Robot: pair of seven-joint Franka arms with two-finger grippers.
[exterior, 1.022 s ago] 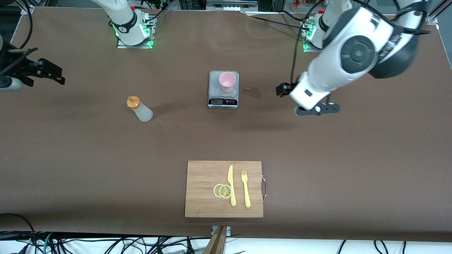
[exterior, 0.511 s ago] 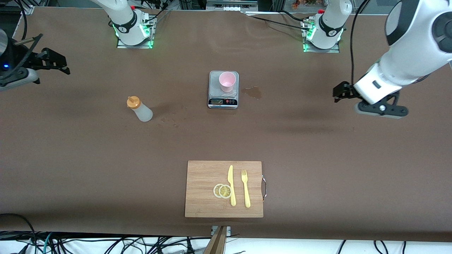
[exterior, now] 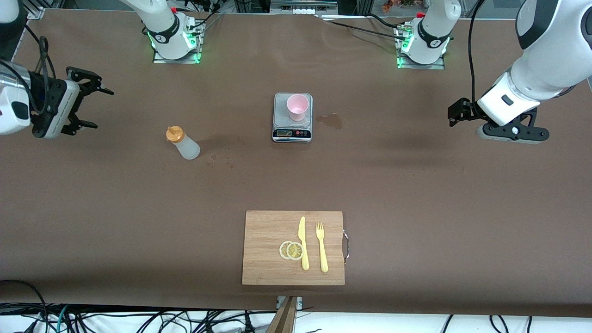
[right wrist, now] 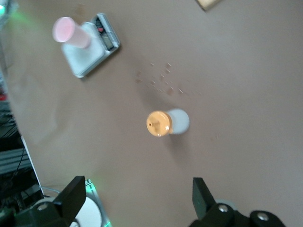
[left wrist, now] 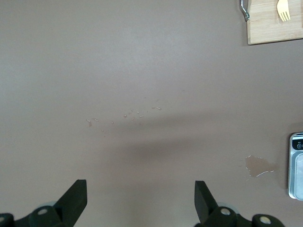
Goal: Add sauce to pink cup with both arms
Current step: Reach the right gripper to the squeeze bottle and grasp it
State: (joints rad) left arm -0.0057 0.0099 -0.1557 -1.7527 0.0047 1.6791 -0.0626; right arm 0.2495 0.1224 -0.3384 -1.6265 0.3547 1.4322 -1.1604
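The sauce (exterior: 184, 143) (right wrist: 168, 122), a whitish squeeze bottle with an orange cap, stands upright toward the right arm's end of the table. The pink cup (exterior: 297, 106) (right wrist: 71, 32) stands on a grey scale (exterior: 292, 133) (right wrist: 81, 64) at mid-table. My right gripper (exterior: 104, 109) (right wrist: 138, 187) hangs open and empty, apart from the bottle, closer to the right arm's end. My left gripper (exterior: 455, 112) (left wrist: 140, 189) is open and empty over bare table toward the left arm's end, well away from the scale (left wrist: 297, 165).
A wet stain (exterior: 330, 120) (left wrist: 259, 165) marks the table beside the scale. A wooden cutting board (exterior: 268, 259) (left wrist: 272, 30) lies near the front edge with a yellow knife (exterior: 303, 243), yellow fork (exterior: 321, 247) (left wrist: 283, 9) and two lemon slices (exterior: 291, 250).
The left arm has swung from beside the scale out toward its own end of the table. The right gripper has come in from the table's end, closer to the bottle. Both stayed open.
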